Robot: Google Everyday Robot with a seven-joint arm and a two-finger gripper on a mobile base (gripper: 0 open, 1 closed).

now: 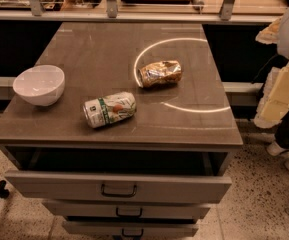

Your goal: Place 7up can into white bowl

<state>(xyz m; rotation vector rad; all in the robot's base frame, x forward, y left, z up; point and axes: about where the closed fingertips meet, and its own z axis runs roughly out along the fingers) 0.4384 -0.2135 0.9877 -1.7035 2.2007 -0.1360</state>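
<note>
Three things lie on the brown tabletop (pixel 99 49) in the camera view. The 7up can (pixel 110 109) lies on its side near the front edge, left of the middle, with its silver top turned toward the front left corner. The white bowl (pixel 39 95) stands upright by the left edge, near the can but not touching it, and looks empty. A crumpled gold can (pixel 160 73) lies farther back toward the right edge, apart from both.

The gripper is at the right edge of this view, fully open and holding nothing. The can is untouched on the table.

The can is probably light and thin-walled: stiff enough to lift, but easy to dent if squeezed hard. Its smooth round side may slip, and it could roll if nudged. The best hold looks to be across the middle of the body, the jaws closing on the two long curved sides. The bowl is glossy and may slide or rock, so a low, gentle release seems wise.
</note>
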